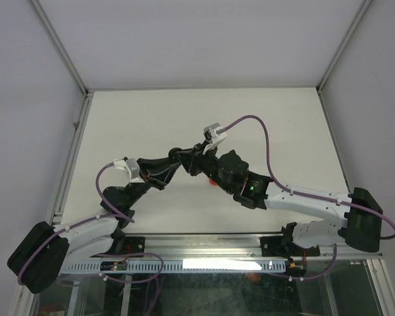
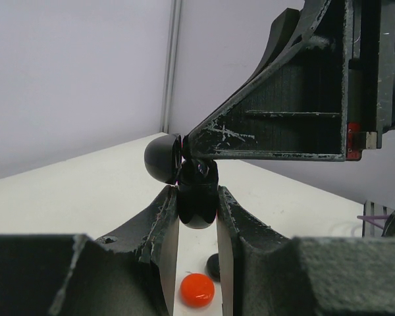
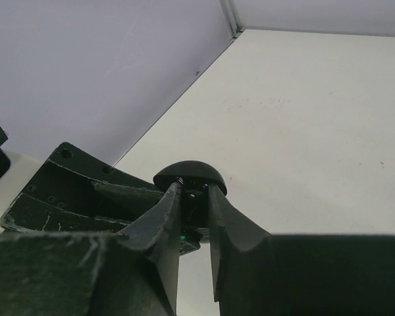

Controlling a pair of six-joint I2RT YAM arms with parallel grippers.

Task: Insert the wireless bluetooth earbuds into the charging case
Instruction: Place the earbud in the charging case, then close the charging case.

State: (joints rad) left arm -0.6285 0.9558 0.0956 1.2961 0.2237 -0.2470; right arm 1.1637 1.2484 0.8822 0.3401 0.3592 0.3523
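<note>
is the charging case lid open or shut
Looks open: in the left wrist view the domed lid sits off to one side of the charging case clamped in the left tool.

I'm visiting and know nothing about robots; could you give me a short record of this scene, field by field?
Left hand: shut on a glossy black rounded plastic charging case, held in the air
Case lid: domed black lid, swung open
Right hand: shut, fingertips at the top of the case; what it pinches is hidden
White table: a round red-orange plastic disc, a small dark piece beside it
</note>
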